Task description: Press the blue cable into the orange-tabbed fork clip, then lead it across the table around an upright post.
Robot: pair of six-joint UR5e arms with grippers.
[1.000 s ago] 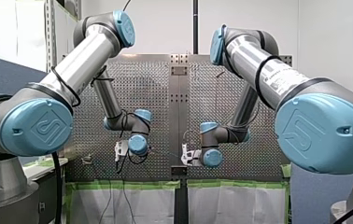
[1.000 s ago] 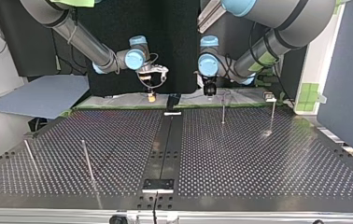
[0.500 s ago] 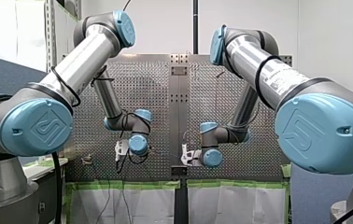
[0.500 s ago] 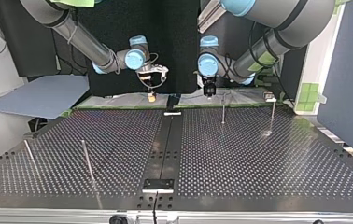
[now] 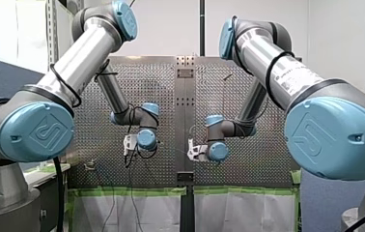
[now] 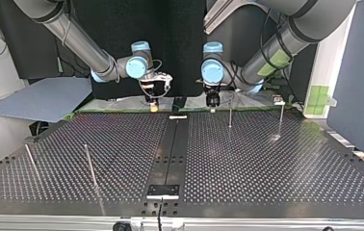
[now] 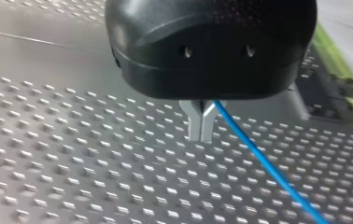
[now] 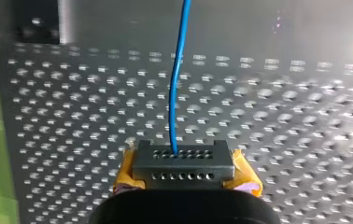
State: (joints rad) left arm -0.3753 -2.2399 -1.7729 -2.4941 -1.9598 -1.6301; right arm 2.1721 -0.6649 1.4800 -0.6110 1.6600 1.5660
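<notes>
My left gripper (image 7: 201,125) pinches the cable and my right gripper (image 8: 182,158) the grey holed block it runs into, over the table's (image 6: 266,159) arm-side edge; I judge the cable should be held taut and level, then lowered squarely into the clip.

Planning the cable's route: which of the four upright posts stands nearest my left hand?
The post just right of the centre strip in the top view, beside my left hand; the other three stand farther off.

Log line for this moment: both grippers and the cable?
left gripper: shut on blue cable | right gripper: shut on grey holed block the blue cable runs into | both at far edge of perforated table, top view
</notes>
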